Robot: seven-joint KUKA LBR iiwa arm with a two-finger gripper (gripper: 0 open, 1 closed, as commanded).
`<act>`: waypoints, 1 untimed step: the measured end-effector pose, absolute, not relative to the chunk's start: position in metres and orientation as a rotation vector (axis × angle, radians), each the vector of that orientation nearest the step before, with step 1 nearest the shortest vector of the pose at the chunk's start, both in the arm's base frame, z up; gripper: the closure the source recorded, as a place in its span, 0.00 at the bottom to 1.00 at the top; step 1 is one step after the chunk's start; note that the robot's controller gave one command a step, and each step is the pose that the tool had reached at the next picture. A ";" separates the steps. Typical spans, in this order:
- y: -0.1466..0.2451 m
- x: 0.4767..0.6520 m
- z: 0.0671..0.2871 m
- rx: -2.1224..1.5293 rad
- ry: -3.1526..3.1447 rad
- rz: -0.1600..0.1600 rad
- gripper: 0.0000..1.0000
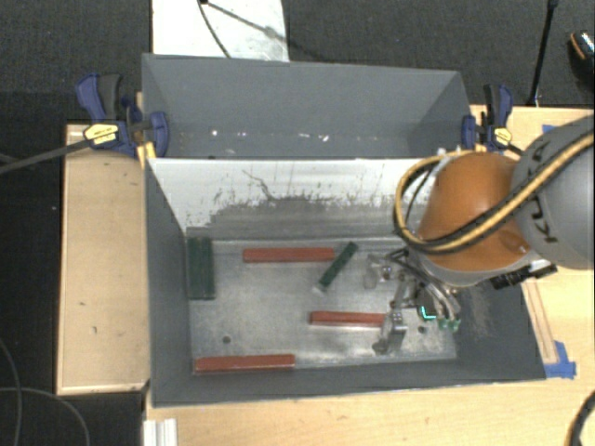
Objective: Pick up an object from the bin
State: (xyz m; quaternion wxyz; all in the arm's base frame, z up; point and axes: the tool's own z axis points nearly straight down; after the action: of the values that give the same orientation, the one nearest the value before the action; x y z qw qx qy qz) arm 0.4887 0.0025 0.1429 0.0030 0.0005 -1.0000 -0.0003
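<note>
My gripper (391,333) hangs low in the right part of the bin, just below the orange cover. It is at the right end of a red-brown stick (344,320) that lies flat near the middle of the floor, and seems to touch or overlap that end. A short dark green stick (337,265) lies tilted just up and left of the gripper. Whether anything is held cannot be made out.
A longer red-brown stick (288,255) lies flat near the back wall. Another red-brown stick (244,363) lies along the front left. A dark green block (200,268) stands against the left wall. The arm and its cover hide the bin's right side.
</note>
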 end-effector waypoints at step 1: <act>-0.004 0.507 0.069 0.337 -3.121 -0.001 0.00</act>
State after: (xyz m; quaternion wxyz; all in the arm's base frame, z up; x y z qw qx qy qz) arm 0.5067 -0.0043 0.0688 0.0014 0.1073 -0.9942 -0.0002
